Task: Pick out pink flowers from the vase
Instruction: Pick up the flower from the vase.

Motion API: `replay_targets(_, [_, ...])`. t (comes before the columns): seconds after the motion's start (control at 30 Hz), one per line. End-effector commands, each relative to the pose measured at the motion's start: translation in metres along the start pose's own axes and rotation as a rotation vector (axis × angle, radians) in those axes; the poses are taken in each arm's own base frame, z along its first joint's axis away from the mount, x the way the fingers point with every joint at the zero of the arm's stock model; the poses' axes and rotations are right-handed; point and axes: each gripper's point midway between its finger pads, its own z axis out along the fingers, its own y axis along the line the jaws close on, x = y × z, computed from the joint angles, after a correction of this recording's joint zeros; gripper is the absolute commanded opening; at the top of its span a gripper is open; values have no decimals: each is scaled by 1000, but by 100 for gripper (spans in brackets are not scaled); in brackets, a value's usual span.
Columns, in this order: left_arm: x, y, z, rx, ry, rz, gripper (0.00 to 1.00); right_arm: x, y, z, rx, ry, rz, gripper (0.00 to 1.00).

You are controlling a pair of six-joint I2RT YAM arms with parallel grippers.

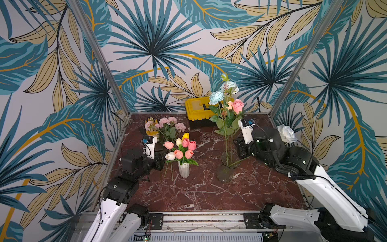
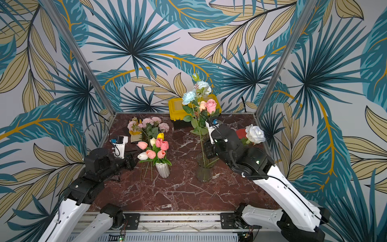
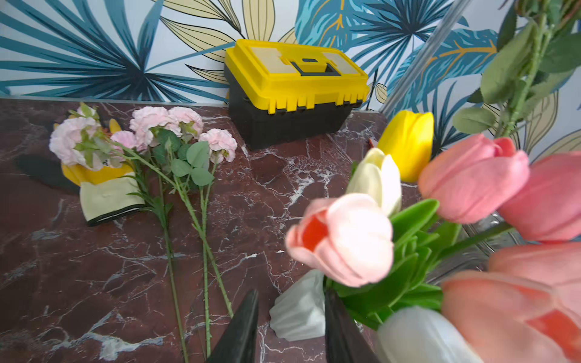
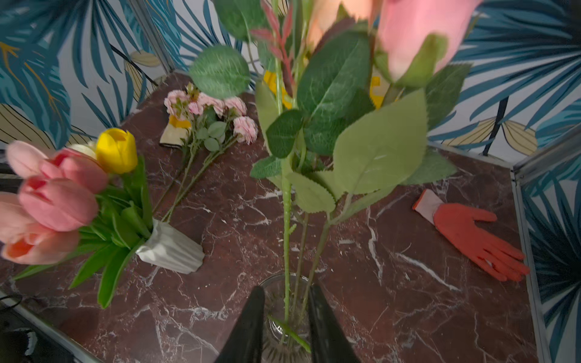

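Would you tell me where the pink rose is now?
In both top views the pink rose stands in the clear glass vase, right of centre, beside a peach bud before the yellow toolbox.

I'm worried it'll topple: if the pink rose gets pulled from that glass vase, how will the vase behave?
The glass vase is small beneath tall stems, so it is probably top-heavy and may tip under a sideways pull. The pink rose has broad leaves crowded among neighbours, likely to snag and drag it. Glass could slide on the polished table.

Marble table (image 1: pixel 199 194): toolbox (image 1: pixel 196 109), white vase (image 1: pixel 183 170), glass vase (image 1: pixel 227 169), red glove (image 4: pixel 471 232), pink flowers (image 1: pixel 167 123).
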Motion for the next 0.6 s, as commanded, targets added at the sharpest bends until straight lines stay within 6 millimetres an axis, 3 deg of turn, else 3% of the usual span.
replay_targets(0.0, [-2,-10,-4,42,-28,44,37,8,-9,10,75,16,31,30])
replay_targets(0.13, [-4,-18,-16,54,-46,76,39,16,-13,23,118,28,54,29])
replay_targets(0.23, [-5,-11,-22,-2,-58,96,40,28,-13,35,135,62,52,29])
replay_targets(0.4, [-8,10,-28,-135,-70,99,45,40,-30,50,175,86,104,29])
replay_targets(0.57, [-10,13,-29,-160,-75,104,46,46,-32,62,147,100,134,29])
